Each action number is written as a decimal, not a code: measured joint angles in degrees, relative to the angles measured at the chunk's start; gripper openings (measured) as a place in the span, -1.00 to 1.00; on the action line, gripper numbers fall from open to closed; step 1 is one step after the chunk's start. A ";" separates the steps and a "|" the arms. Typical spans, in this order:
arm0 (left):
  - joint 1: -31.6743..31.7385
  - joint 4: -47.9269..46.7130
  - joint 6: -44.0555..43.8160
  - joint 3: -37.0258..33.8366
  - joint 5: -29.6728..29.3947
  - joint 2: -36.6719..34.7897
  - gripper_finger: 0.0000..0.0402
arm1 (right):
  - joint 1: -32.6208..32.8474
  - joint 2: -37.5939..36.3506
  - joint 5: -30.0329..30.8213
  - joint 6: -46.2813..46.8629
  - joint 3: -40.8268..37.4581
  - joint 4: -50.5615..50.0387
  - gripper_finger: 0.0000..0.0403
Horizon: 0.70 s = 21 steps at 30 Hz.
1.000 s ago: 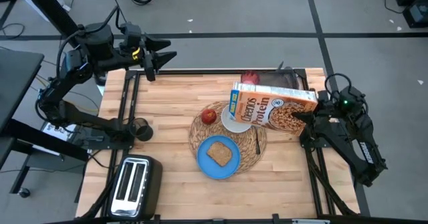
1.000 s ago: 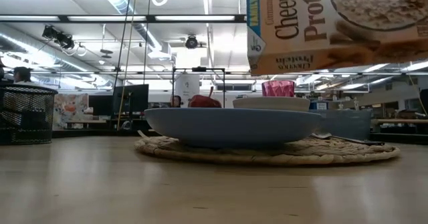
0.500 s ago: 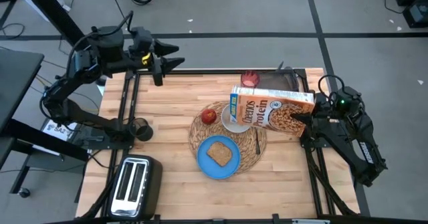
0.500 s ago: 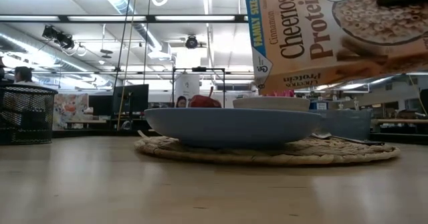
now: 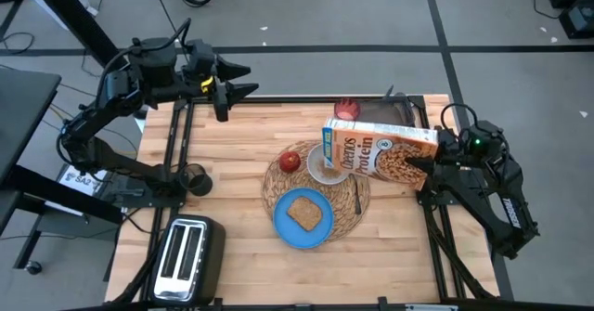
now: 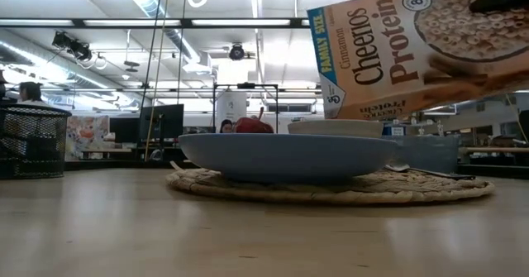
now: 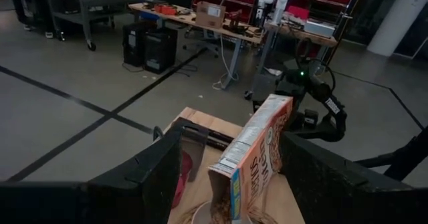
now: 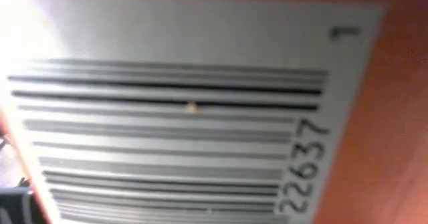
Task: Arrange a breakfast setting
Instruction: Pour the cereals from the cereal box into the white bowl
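Gripping glossy cardboard Cheerios box [image 5: 379,153], right claw [image 5: 429,162] above round white bowl [image 5: 325,167].

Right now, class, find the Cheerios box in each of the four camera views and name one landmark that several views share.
High view: Cheerios box right of centre, tipped over the white bowl.
Low view: upper right, hanging above the bowl.
Left wrist view: centre, seen end-on, cereal falling from it.
Right wrist view: its barcode panel fills the picture.
Shared landmark: the white bowl.
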 joint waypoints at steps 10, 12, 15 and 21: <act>-0.09 -2.55 -0.48 0.12 -0.01 0.70 0.26 | 0.02 1.43 1.32 -1.53 3.27 -3.18 0.20; -0.36 -4.68 -1.07 0.10 -0.02 1.52 0.26 | 0.02 2.08 1.53 -2.10 3.89 -3.76 0.20; -0.42 -6.25 -1.46 0.08 -0.02 3.06 0.26 | 0.02 2.96 1.62 -2.32 4.41 -4.06 0.20; -0.42 -5.81 -1.41 0.07 -0.02 4.12 0.26 | 0.02 3.23 1.69 -1.92 5.24 -3.97 0.20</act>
